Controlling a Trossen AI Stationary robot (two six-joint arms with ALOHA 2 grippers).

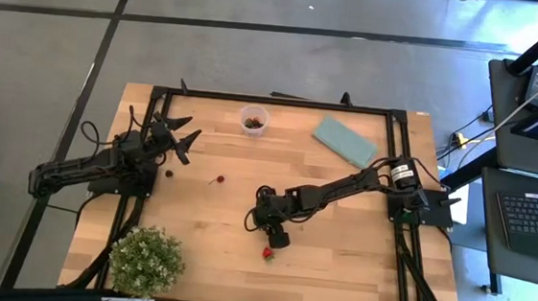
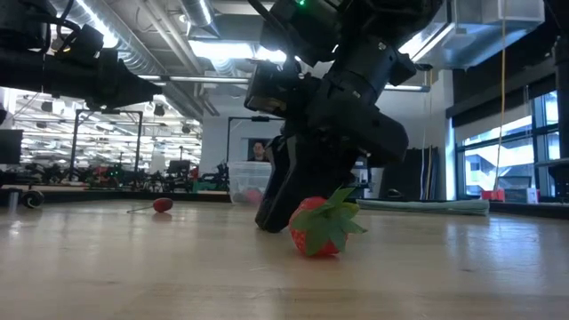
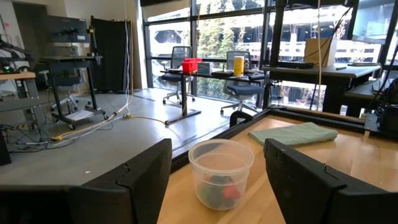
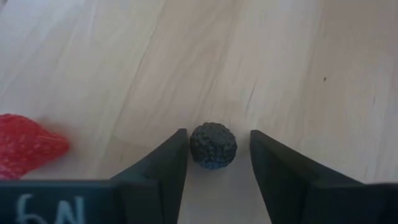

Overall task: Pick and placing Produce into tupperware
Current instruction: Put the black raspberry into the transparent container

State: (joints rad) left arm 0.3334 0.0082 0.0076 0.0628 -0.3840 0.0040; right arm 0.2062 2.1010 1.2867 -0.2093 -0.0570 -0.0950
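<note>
Right hand [image 4: 213,163] low on desk [image 4: 261,56], fingers open around dark berry [image 4: 213,145], beside strawberry [image 4: 28,146]. Left hand [image 3: 214,168] open, facing cup [image 3: 221,172].

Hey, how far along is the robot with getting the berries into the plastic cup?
Partly done: the plastic cup already holds a few pieces. In hand: the right gripper is down on the table with its fingers on either side of a dark berry, small gaps showing, so no grip yet. Left: the strawberry beside it, plus a red piece and a dark one mid-table. The left gripper waits open.
</note>
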